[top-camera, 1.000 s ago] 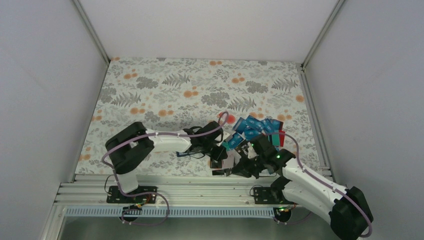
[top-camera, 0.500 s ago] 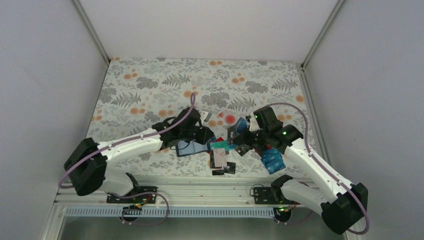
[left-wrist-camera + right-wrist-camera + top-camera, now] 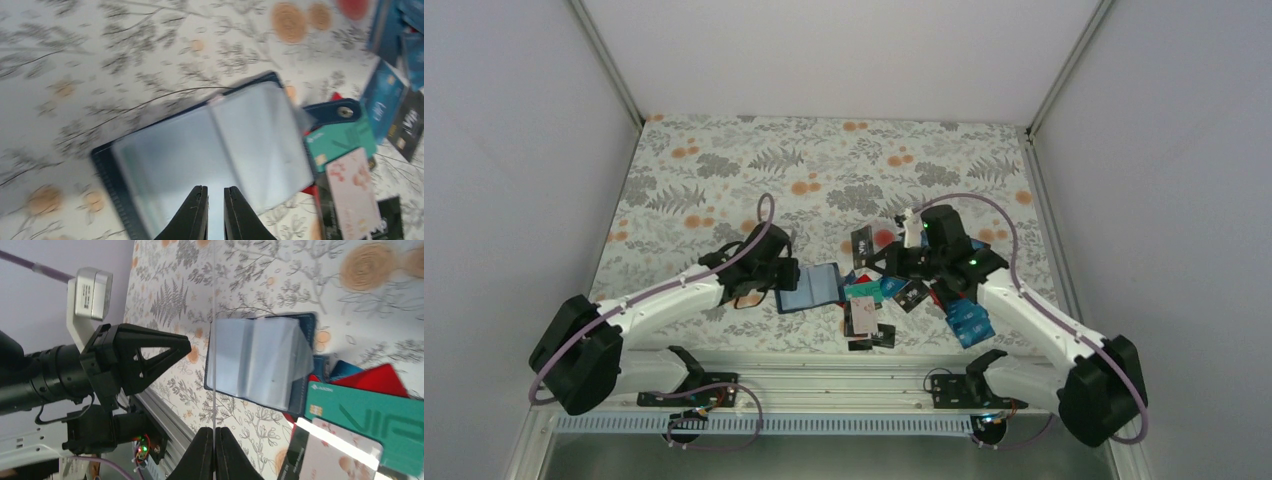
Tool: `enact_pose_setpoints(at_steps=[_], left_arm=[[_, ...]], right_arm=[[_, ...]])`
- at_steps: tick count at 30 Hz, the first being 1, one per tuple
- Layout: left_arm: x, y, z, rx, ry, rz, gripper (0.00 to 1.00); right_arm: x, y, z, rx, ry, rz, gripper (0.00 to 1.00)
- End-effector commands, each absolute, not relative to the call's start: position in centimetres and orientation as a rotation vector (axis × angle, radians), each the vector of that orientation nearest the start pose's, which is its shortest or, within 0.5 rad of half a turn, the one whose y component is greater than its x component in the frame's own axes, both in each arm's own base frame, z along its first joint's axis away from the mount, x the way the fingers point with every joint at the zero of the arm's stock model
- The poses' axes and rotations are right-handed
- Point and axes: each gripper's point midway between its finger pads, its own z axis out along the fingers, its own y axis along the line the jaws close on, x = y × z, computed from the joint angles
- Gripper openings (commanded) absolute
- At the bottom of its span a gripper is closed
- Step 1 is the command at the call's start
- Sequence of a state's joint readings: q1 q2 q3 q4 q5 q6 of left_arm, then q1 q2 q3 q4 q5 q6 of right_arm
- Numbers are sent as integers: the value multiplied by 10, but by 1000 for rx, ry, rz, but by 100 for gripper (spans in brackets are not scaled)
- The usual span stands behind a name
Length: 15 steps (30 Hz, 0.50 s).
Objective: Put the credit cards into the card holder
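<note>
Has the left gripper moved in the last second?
Yes. The left gripper has swung left, away from the printed red dot it sat just below; it is now over the open card holder, jaws nearly shut.

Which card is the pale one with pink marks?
The pale pink card, overlapping the teal card beside the open card holder; the rest are solid teal, blue, black or red.

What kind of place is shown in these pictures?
Probably a robot test cell in a lab: plain white walls in a metal frame, a floral cloth as work surface, and two robot arms bolted to an aluminium rail.
</note>
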<state>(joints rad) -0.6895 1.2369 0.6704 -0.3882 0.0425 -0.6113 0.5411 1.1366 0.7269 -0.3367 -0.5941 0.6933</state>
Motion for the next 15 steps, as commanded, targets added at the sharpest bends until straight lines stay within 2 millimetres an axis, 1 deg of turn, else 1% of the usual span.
enact_pose_setpoints(at_steps=[1,5,8,12,15], left_arm=[[237,-169,71,-37,2644,-451,9],[236,-144,53,-142,2690,-400,7],[235,-135,44,-190,2713,-393,6],[234,-132,33,-222,2729,-409,6],[234,-138,30,-200,2727,-457,6]], right_arm=[[223,278,166,-382,2412,1364,4],[221,297,145,-494,2464,1402,4],[219,308,135,-569,2501,1433,4],[213,315,117,-621,2569,1487,4],[204,322,103,-656,2606,1546,4]])
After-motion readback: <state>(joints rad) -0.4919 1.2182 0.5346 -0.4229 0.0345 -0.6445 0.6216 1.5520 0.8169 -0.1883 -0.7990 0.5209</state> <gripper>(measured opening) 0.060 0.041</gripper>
